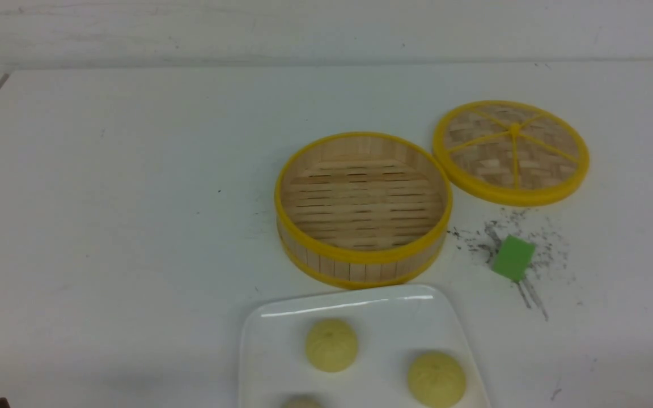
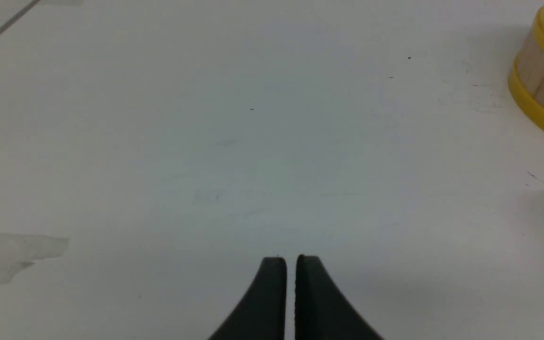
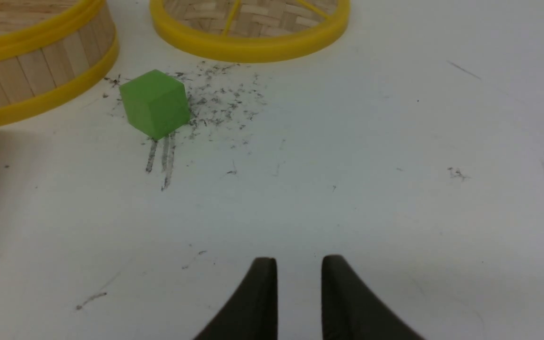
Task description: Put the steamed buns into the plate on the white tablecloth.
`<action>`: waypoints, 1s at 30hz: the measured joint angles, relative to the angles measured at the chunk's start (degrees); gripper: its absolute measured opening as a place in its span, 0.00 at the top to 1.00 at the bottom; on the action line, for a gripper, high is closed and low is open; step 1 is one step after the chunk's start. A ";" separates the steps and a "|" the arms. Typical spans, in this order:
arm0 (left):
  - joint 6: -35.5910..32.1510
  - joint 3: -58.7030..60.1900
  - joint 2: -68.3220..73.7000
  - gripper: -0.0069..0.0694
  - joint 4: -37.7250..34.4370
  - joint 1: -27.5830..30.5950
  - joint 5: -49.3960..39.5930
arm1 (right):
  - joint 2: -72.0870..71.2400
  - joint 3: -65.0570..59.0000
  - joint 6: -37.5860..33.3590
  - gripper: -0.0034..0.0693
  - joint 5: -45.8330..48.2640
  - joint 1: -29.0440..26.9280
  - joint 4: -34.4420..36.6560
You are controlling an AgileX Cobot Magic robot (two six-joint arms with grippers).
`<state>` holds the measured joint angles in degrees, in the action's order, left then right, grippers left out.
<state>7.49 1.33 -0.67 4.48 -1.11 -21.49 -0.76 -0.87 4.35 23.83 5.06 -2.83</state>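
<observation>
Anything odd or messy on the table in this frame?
Yes: dark specks and streaks smudge the white tablecloth around the green block, right of the steamer. Nothing else stands out.

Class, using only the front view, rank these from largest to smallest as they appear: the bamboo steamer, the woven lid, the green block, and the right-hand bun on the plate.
1. Bamboo steamer
2. Woven lid, slightly smaller, though it sits farther back
3. Right-hand bun, though nearness to the camera enlarges it
4. Green block, looks smaller, though it lies farther away, so unsure

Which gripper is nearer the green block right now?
Right. The right gripper has the green block just ahead of it; the left gripper sees only the steamer edge, with no block in sight.
</observation>
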 joint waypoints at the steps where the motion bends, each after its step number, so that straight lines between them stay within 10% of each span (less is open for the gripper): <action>1: -0.02 0.00 0.00 0.82 0.00 0.00 0.00 | 0.00 0.00 0.00 0.72 0.00 0.00 0.00; 30: -0.07 0.00 0.00 0.79 0.00 0.00 0.00 | 0.00 0.00 0.00 0.66 0.00 0.00 0.00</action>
<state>7.42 1.33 -0.67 4.48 -1.11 -21.49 -0.76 -0.87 4.35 23.83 5.06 -2.83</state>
